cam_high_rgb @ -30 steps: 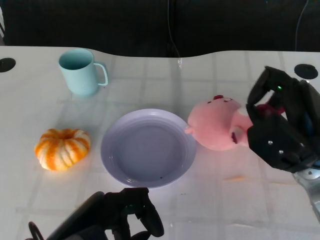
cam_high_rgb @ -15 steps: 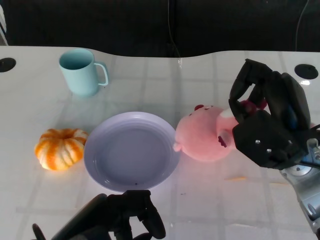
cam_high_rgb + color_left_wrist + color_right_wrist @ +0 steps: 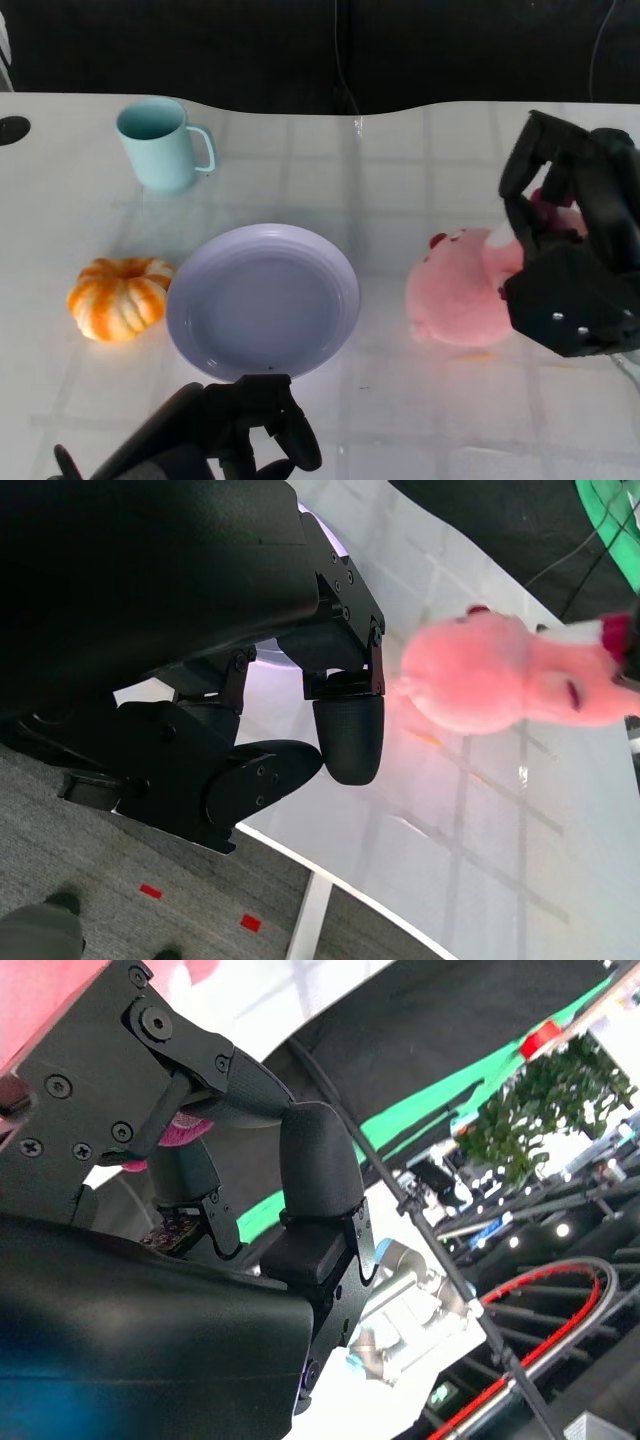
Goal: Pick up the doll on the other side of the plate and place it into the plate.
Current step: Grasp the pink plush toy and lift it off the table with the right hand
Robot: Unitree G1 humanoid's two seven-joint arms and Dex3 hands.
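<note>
Both hands, the right hand [image 3: 575,250] and the left hand [image 3: 235,435], are matte black, built of blocky plates fastened with small silver screws, with rounded, finely textured fingertips [image 3: 350,742].

No readable text, label, brand, number or sign anywhere in these views, on any object or on the table.

Plate [image 3: 262,300] at centre — pumpkin [image 3: 120,297] just left, doll [image 3: 462,299] right, mug [image 3: 160,143] behind.
</note>
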